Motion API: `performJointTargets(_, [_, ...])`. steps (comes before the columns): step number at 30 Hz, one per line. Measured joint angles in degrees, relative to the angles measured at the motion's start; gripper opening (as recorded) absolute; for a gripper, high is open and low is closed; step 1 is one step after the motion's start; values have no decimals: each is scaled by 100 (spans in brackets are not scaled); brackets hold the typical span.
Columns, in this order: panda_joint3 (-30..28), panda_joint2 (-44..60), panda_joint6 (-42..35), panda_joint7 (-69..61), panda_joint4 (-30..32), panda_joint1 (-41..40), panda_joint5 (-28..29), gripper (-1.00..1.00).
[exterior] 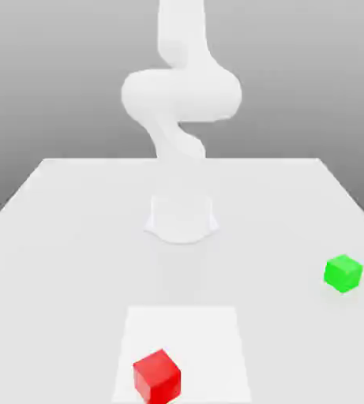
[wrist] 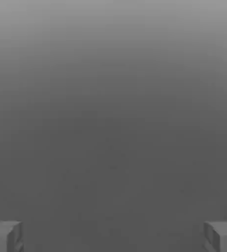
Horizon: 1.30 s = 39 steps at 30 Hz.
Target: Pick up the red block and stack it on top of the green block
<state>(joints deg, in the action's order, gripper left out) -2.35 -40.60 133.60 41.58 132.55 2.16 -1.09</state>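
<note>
The red block is a small bright red cube lying on the white table near its front edge, inside a paler square patch. Off toward the exterior view's right sits the green block, a cube of about the same size, well apart from the red one. In the hand view my gripper is open: its two grey fingertips stand far apart at opposite sides, with nothing between them and only a grey background ahead. The white arm rises from its base at the table's middle and runs out of the top of the exterior view.
The arm's round white base stands in the middle of the white table. A lighter square patch marks the tabletop under the red block. The table's edges show on both sides of the exterior view.
</note>
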Motion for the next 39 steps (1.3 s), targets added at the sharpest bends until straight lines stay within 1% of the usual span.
performJointTargets(8, [-659,1703,588,-1440,247,580,-440,0])
performJointTargets(14, [-934,2960,1015,-2510,427,805,-781,0])
performJointTargets(20, [-986,4182,1463,-3427,614,813,-907,0])
performJointTargets(26, [-1010,5326,1984,-3993,788,717,-617,0])
performJointTargets(30, [-760,6150,2619,-4290,683,522,-909,0])
performJointTargets(31, [-690,6306,2747,-4340,659,465,-976,-100])
performJointTargets(37, [-653,6384,2799,-4361,647,434,-1004,-100])
performJointTargets(39, [-737,6177,2634,-4290,681,498,-903,-100])
